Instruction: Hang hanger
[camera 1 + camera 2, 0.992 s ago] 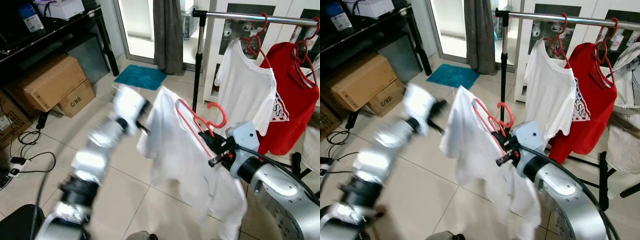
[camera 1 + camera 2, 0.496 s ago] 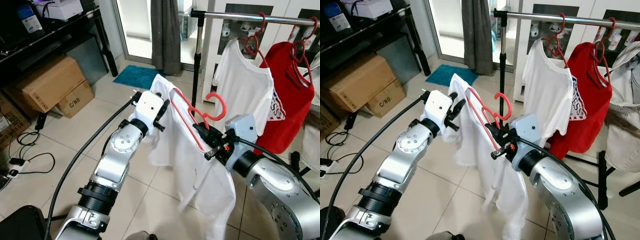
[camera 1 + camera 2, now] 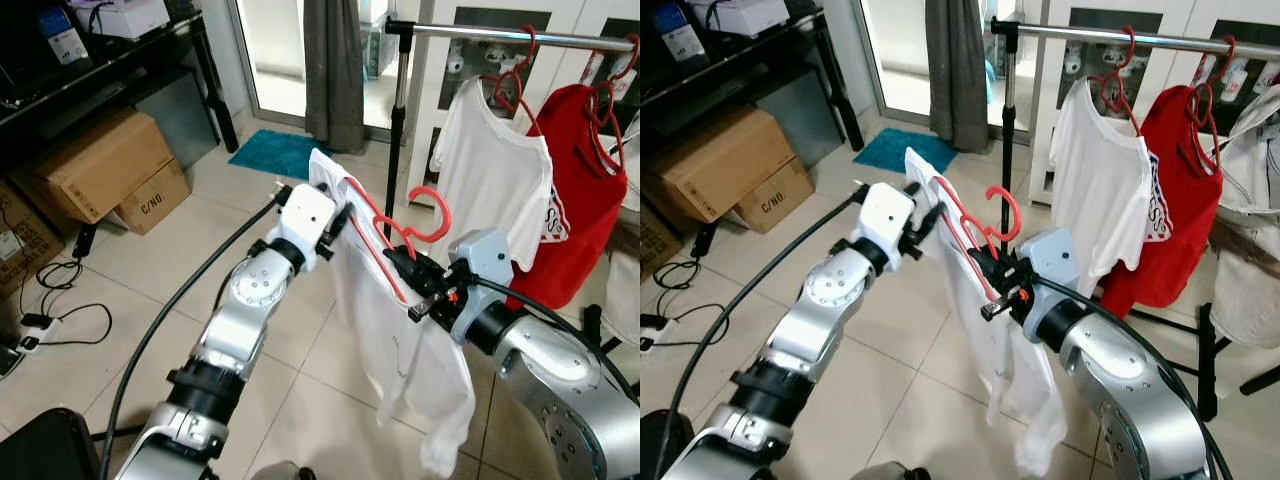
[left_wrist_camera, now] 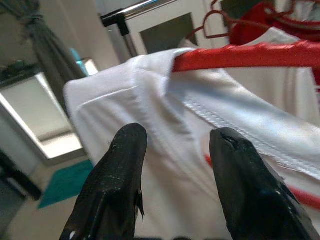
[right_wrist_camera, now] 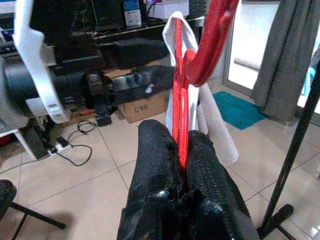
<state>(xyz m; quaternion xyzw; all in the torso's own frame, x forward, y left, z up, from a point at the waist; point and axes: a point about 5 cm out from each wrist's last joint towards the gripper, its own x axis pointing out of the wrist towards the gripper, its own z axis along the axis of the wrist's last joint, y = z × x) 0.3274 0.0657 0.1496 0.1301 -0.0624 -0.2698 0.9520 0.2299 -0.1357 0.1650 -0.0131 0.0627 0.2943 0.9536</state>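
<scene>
1. Fingers of the right gripper (image 5: 180, 165) are clamped tight on the red hanger (image 3: 385, 235), pinching its frame just under the hook, and they hold it up in front of the robot's chest.

2. Up at the far shoulder of the hanger, the left gripper (image 4: 172, 145) has its two fingers spread apart at the collar and shoulder of the white shirt (image 3: 400, 330), which drapes off the hanger. From where I stand it looks to be steadying or straightening the cloth, and I cannot say it actually grips anything.

3. The shirt hangs long and loose below the right gripper, its hem trailing down toward the tiled floor (image 3: 130, 270).

4. The hanger's long axis runs from the right gripper away and to the robot's left, roughly toward the left gripper, with the curled hook (image 3: 435, 222) rising above the right gripper.

5. The clothes rail (image 3: 500, 37) lies ahead, higher up and to the robot's right, well apart from the hook. The right arm is the nearer one, so I'd judge it has to lift and carry the hook over the bar.

6. A white T-shirt (image 3: 490, 180) and a red T-shirt (image 3: 585, 200) already hang there on red hangers; the bare stretch of bar near the upright pole (image 3: 396, 130) looks the likeliest spot.
</scene>
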